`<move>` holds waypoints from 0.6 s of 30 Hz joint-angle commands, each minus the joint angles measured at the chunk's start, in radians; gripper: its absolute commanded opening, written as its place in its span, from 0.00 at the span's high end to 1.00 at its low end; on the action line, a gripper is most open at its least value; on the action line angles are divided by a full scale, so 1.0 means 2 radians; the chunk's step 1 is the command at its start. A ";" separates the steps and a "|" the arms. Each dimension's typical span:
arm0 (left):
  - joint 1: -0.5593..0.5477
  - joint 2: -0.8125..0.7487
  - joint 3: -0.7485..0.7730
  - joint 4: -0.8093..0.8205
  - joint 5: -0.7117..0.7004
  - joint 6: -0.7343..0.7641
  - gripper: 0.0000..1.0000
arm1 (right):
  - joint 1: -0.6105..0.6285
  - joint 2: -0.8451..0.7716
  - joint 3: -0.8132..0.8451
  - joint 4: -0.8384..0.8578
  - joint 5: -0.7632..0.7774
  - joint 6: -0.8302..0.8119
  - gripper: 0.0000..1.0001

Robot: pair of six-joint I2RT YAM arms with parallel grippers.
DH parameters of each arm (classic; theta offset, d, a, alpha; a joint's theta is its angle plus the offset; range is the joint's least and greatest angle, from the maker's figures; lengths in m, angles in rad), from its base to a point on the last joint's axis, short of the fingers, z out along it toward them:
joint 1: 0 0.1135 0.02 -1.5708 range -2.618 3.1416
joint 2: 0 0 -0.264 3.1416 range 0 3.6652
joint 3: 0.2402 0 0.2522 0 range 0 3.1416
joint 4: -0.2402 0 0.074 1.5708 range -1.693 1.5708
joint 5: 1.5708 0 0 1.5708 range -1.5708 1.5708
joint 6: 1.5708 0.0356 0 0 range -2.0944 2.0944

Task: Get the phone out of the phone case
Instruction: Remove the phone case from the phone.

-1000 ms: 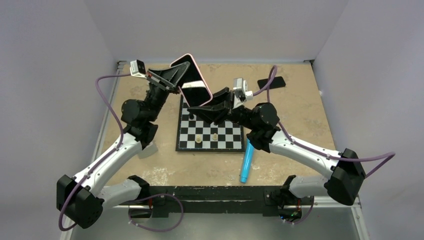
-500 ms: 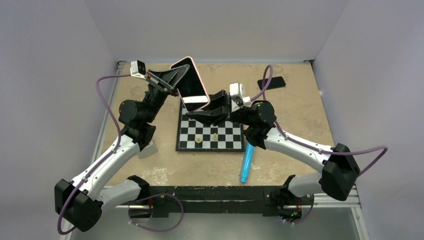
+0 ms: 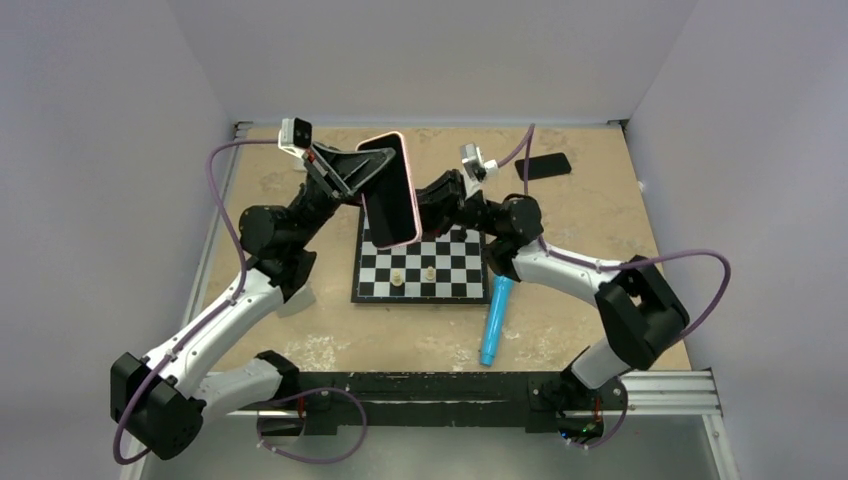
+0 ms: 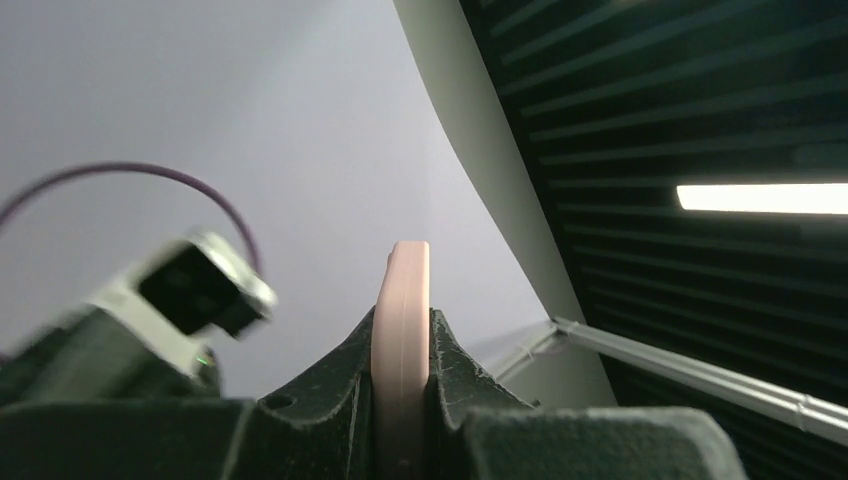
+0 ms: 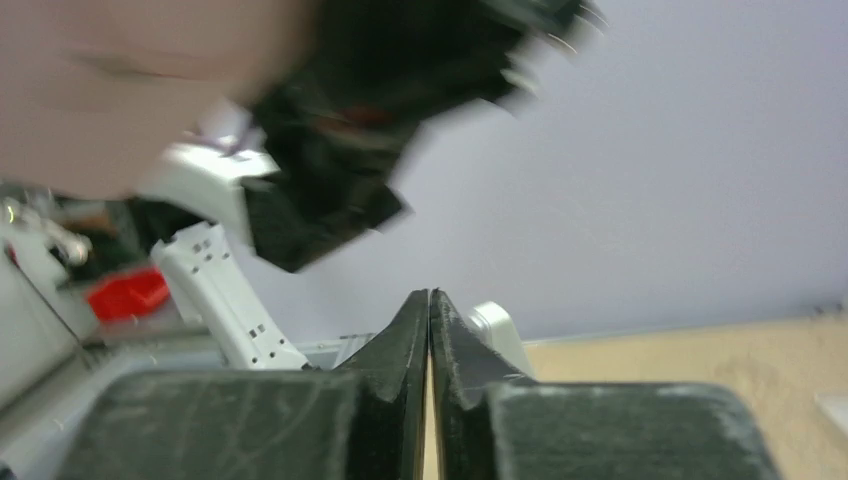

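Left gripper (image 4: 401,335) is clamped on the phone case (image 4: 402,280) above the chessboard (image 3: 420,272), likely so the phone (image 3: 388,192) is pushed out by the closed-up right gripper (image 5: 429,305).

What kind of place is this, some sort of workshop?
Probably a robot test bench in a lab: a table boxed in by plain walls, two cabled arms bolted at its near edge, and unrelated props: a chessboard, a blue marker, a cased phone.

At least 3 pieces (image 3: 397,277) stand on the chessboard (image 3: 455,268), marker (image 3: 493,320) just right.
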 commanded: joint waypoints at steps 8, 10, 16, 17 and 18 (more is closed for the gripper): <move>-0.006 -0.029 0.061 0.005 0.086 0.074 1.00 | -0.046 -0.083 -0.024 -0.245 0.008 -0.023 0.63; 0.002 -0.030 0.073 -0.036 0.096 0.117 1.00 | -0.045 -0.123 -0.030 -0.300 -0.013 -0.041 0.51; 0.012 -0.039 0.103 -0.154 0.088 0.244 1.00 | -0.019 -0.181 0.008 -0.403 -0.051 -0.048 0.40; 0.012 -0.041 0.107 -0.177 0.084 0.259 1.00 | -0.011 -0.185 0.020 -0.416 -0.050 -0.050 0.40; 0.012 -0.043 0.110 -0.189 0.080 0.268 1.00 | -0.003 -0.189 0.024 -0.415 -0.046 -0.048 0.40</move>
